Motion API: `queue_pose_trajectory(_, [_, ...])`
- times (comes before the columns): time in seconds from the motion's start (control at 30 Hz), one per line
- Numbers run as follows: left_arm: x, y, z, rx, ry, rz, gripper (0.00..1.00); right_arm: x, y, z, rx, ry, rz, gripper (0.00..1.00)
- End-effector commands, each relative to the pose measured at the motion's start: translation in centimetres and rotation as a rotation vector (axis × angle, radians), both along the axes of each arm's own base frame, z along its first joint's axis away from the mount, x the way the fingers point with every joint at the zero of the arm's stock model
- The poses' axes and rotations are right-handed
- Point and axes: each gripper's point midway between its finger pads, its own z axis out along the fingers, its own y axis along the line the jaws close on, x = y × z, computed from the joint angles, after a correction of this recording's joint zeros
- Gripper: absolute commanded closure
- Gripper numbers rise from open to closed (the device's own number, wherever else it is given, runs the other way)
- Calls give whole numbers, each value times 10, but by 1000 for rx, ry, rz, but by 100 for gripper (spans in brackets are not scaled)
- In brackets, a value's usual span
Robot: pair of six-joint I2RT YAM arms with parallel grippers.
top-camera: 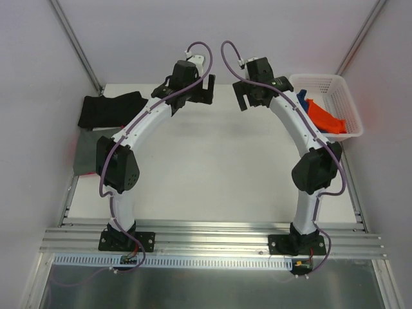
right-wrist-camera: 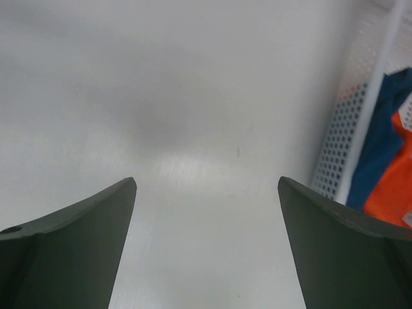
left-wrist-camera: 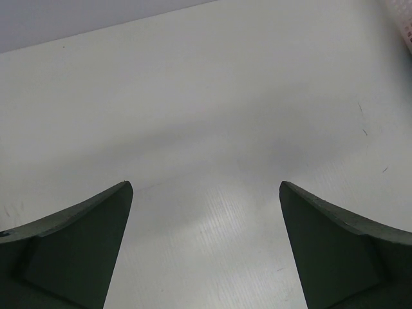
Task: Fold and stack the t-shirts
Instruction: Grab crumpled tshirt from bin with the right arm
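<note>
A black t-shirt (top-camera: 111, 108) lies folded at the table's far left, with a dark grey t-shirt (top-camera: 90, 152) folded just in front of it. An orange-red t-shirt (top-camera: 325, 116) and a blue t-shirt (top-camera: 301, 98) lie bunched in the white mesh basket (top-camera: 341, 90) at the far right; both also show in the right wrist view, orange-red (right-wrist-camera: 393, 187) and blue (right-wrist-camera: 380, 148). My left gripper (top-camera: 198, 90) is open and empty over the far middle of the table (top-camera: 212, 167). My right gripper (top-camera: 250, 96) is open and empty beside the basket.
The basket's perforated wall (right-wrist-camera: 344, 141) stands close to the right of my right gripper. White walls enclose the table at the back and both sides. An aluminium rail (top-camera: 212, 241) with both arm bases runs along the near edge.
</note>
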Motion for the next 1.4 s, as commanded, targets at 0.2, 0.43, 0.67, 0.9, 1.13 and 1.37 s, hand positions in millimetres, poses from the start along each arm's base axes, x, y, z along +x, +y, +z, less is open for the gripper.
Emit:
queue_pose_trajectory(0.2, [-10,-16,15,32,-74,-2,1,21,84,34,171,-75,148,3])
queue_pose_trajectory(0.43, [-10,-22,16,18,-74,-13,1,23,40,33,163,-65,64,3])
queue_pose_trajectory(0.67, [-4,-18,18,28,-85,-6,1,37,-33,31,333,-4,-85,3])
queue_pose_trajectory(0.9, [0,6,11,79,-83,30,1,42,-118,0,414,84,-210,3])
queue_pose_trajectory(1.13, [-2,23,17,-20,-26,-27,1,41,-185,-26,499,134,-308,2])
queue_pose_trajectory(1.37, [8,21,19,-55,-16,-118,1,47,-253,-46,524,118,-455,1])
